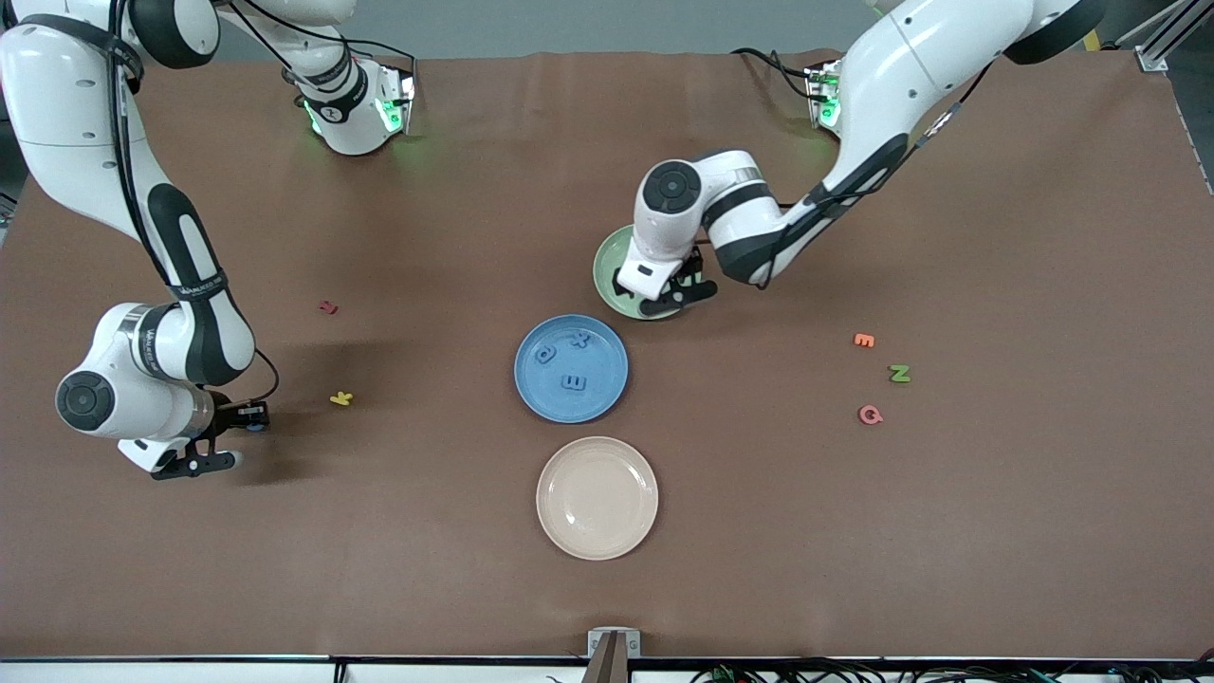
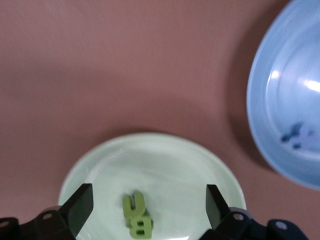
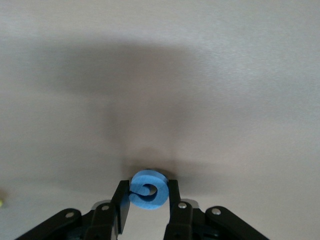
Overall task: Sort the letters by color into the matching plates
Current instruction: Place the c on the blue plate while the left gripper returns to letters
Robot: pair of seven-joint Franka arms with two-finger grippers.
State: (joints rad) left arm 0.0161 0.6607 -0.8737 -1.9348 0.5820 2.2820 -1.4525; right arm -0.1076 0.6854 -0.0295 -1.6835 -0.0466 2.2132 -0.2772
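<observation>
The left claw (image 2: 145, 205) hangs released over the green plate (image 2: 100, 165), green letters (image 2: 136, 215) lying in it where they belong. The right claw (image 3: 148, 205) grasps a blue letter (image 3: 149, 189) above the table (image 1: 948, 522), presumably bound for the blue plate (image 1: 571, 368).

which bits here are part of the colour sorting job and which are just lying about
Part of the job:
- blue plate, three blue letters on it
- green plate, green letters in it
- blue letter in the right hand
- green N
- open left hand over the green plate

Lying about:
- cream plate
- red, yellow, orange, pink letters
</observation>
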